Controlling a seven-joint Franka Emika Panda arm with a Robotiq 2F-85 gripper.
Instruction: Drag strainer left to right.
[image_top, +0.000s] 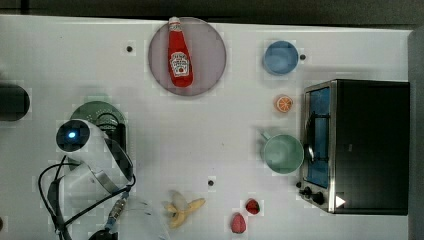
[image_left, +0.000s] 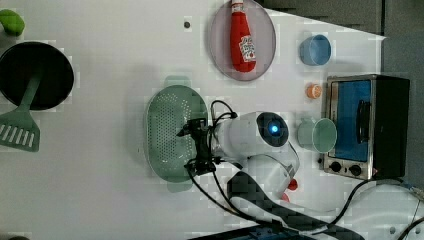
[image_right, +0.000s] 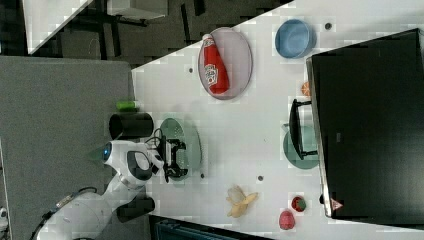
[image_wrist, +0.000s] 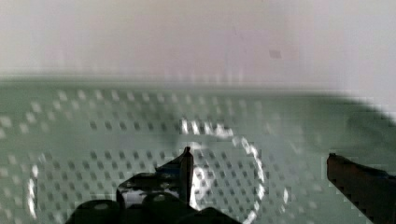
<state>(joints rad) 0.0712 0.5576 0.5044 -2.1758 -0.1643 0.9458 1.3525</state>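
Note:
The strainer is a pale mint-green oval colander dotted with small holes, lying on the white table at the top view's left. In the top view the white arm covers most of the strainer. My gripper hangs over the bowl's side nearest the arm, its jaws open with nothing between them. In the wrist view the two dark fingertips stand wide apart just above the perforated bowl. From the right view, the gripper sits over the strainer.
A ketchup bottle lies on a grey plate. A blue bowl, orange slice, teal mug and toaster oven stand at the top view's right. Banana and strawberries lie near the front edge. A black pan holds a spatula.

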